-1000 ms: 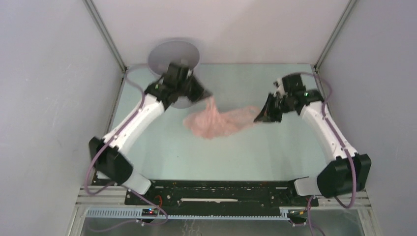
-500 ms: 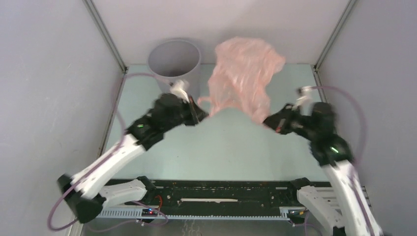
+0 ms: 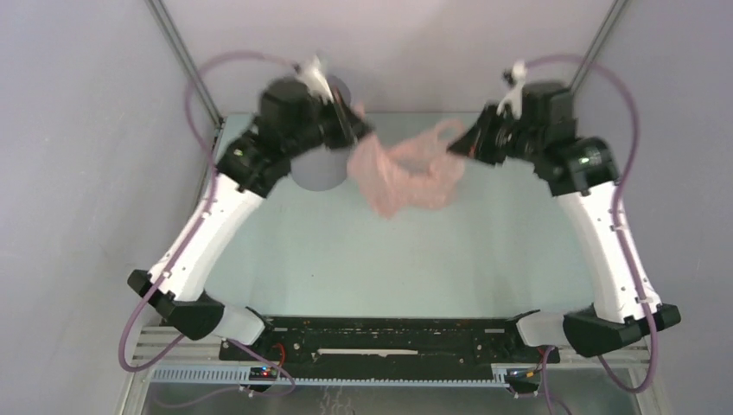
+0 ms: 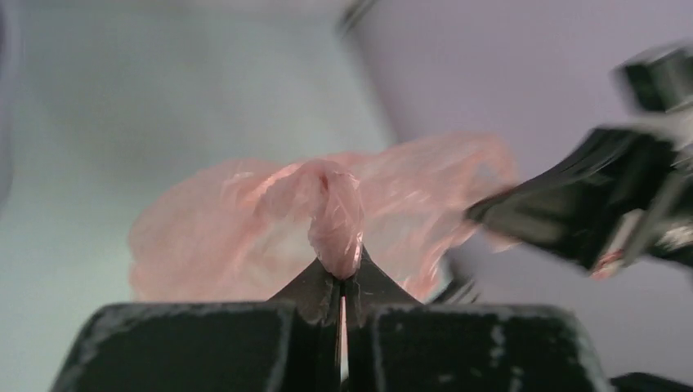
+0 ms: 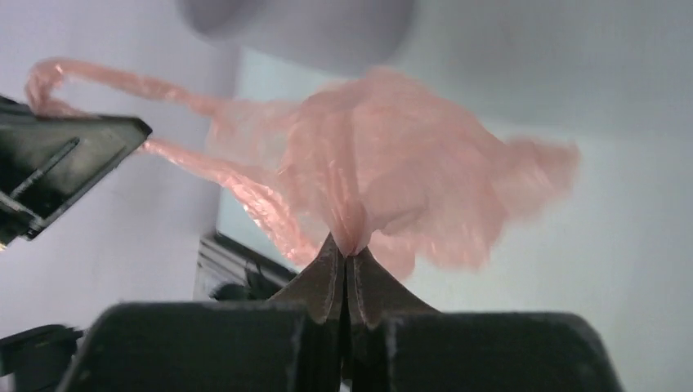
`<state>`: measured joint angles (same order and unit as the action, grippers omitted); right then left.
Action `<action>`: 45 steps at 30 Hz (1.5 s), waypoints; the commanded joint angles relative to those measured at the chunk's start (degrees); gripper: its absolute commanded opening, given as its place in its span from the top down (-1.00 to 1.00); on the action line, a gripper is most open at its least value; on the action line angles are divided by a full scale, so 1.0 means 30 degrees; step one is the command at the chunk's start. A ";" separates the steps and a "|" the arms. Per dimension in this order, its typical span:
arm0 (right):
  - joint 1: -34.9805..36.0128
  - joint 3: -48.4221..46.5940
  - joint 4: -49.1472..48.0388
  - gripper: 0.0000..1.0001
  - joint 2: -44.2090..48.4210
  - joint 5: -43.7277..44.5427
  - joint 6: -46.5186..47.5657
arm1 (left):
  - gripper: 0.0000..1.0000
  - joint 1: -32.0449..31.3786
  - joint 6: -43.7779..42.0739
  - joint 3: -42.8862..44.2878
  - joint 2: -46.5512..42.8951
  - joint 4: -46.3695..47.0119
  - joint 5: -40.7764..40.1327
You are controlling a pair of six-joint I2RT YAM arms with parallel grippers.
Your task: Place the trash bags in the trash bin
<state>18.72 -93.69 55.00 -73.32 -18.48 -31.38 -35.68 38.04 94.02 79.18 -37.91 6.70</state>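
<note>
The pale-pink trash bag [image 3: 406, 171] hangs in the air, slack between both grippers, above the back of the table. My left gripper [image 3: 356, 128] is shut on its left end; the pinched film [image 4: 333, 214] shows in the left wrist view. My right gripper [image 3: 458, 143] is shut on its right end, and the bag [image 5: 392, 171] spreads out in front of it. The grey trash bin [image 3: 321, 166] stands at the back left, mostly hidden under my left arm. Its blurred base also shows in the right wrist view [image 5: 310, 33].
Grey enclosure walls [image 3: 78, 173] stand on the left, right and back. Metal corner posts [image 3: 186, 60] rise at both back corners. The black base rail [image 3: 389, 339] runs along the near edge. Purple cables [image 3: 605, 78] loop above both wrists.
The bag was lifted from the table, ballooned upward half a second ago, and now sags lower between the grippers. Both arms rose and moved back; the left wrist now covers the bin.
</note>
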 commanded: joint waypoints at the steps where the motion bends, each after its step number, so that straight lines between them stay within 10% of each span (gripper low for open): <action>1: 0.4434 -1.0164 0.3955 1.00 -0.0279 0.4650 0.1914 | 0.99 -0.0951 -0.2542 0.8245 -0.0923 0.0290 -0.0522; 3: 0.8061 -0.8413 0.1911 1.00 0.1689 0.8465 0.2758 | 0.99 -0.2227 -0.4261 0.4819 -0.3229 0.2798 -0.1825; 7: 0.8625 0.5457 -0.4251 1.00 0.7216 1.0409 0.2021 | 0.99 -0.2267 -0.1652 -0.7014 -0.7519 0.4560 -0.5245; 12: 0.6747 1.6784 -0.4007 1.00 0.6128 0.3482 -0.3006 | 1.00 -0.1189 -0.0285 -1.5902 -0.5970 0.0905 -0.0273; 16: 1.1229 1.5622 -0.3866 1.00 0.6295 0.7699 -0.3744 | 1.00 -0.2016 -0.0266 -1.6690 -1.0566 0.2258 -0.2445; 24: 0.2361 0.0958 0.0296 1.00 0.1597 0.3091 0.1664 | 1.00 0.0731 -0.3022 -0.1526 -0.5177 0.0740 -0.0386; 28: 0.9124 -0.7319 0.0281 1.00 0.1779 1.1152 0.6012 | 0.99 -0.0534 -0.4206 0.1726 -0.6739 0.4933 -0.0595; 33: 0.9402 0.4993 -0.6391 1.00 0.7232 1.2469 0.5059 | 0.99 -0.0765 -0.3132 -0.7702 -0.8671 0.3965 -0.4464; 37: 0.5109 1.4181 -0.5171 1.00 0.3965 0.0202 0.0367 | 1.00 0.0399 -0.1731 -1.5106 -0.4767 0.1731 0.2167; 41: 1.1450 1.4796 -0.5569 1.00 0.5703 0.5689 -0.0850 | 1.00 -0.2349 -0.0964 -1.7462 -1.0024 0.4362 -0.0463; 45: 0.9107 1.4736 -0.5714 1.00 0.6008 0.5212 0.0112 | 1.00 -0.2004 -0.0920 -1.6993 -1.0774 0.6112 -0.1031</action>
<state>52.25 -43.46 41.25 -63.18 -3.62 -30.20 -42.61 34.06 36.12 55.27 -31.88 5.17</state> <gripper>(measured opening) 0.008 0.006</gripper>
